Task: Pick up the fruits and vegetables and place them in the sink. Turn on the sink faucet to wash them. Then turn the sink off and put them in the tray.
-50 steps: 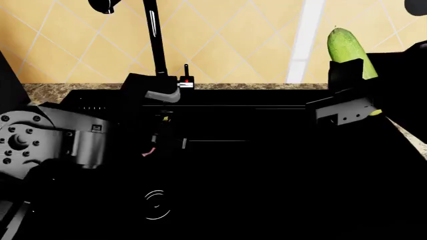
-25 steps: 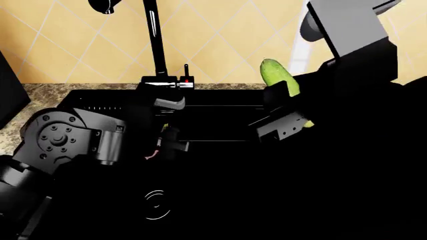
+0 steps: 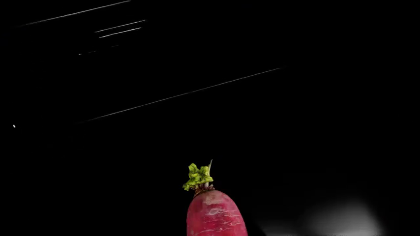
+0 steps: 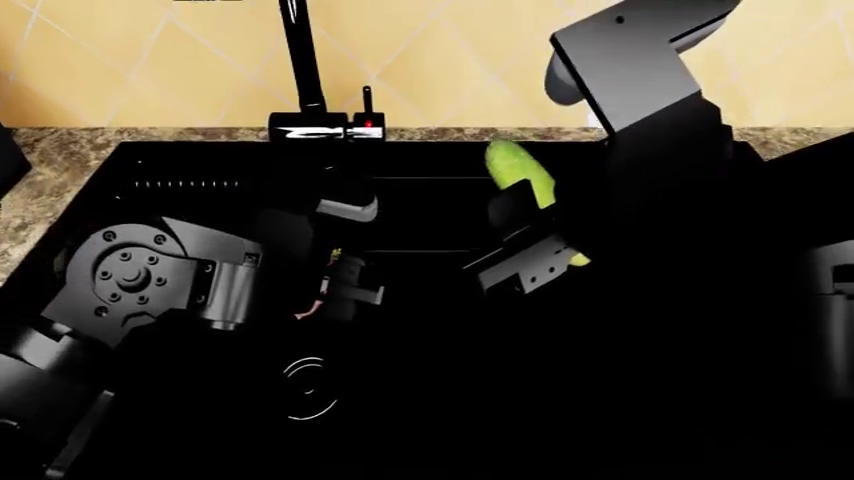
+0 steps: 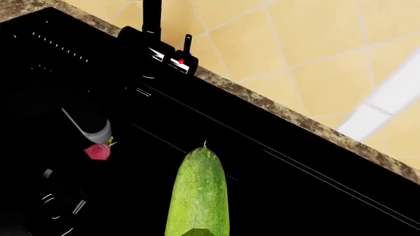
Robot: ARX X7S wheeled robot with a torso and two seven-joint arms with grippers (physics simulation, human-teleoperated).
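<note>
Cucumber [image 4: 519, 172] gripped in right tool [image 4: 530, 243], over sink [image 4: 160, 170]

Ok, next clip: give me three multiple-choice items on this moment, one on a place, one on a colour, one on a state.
1. Where is the cucumber?
A. lying on the granite counter
B. held over the sink
C. on a wooden tray

2. What colour is the dot on the faucet lever?
A. red
B. blue
C. green

3. What is the state of the radish?
A. lying loose by the drain
B. resting on the counter
C. held by the left gripper above the basin

Answers: 1 B, the right gripper holds it over the black basin. 2 A, the right wrist view shows a red dot. 3 C, the left wrist view shows it held over the basin.
</note>
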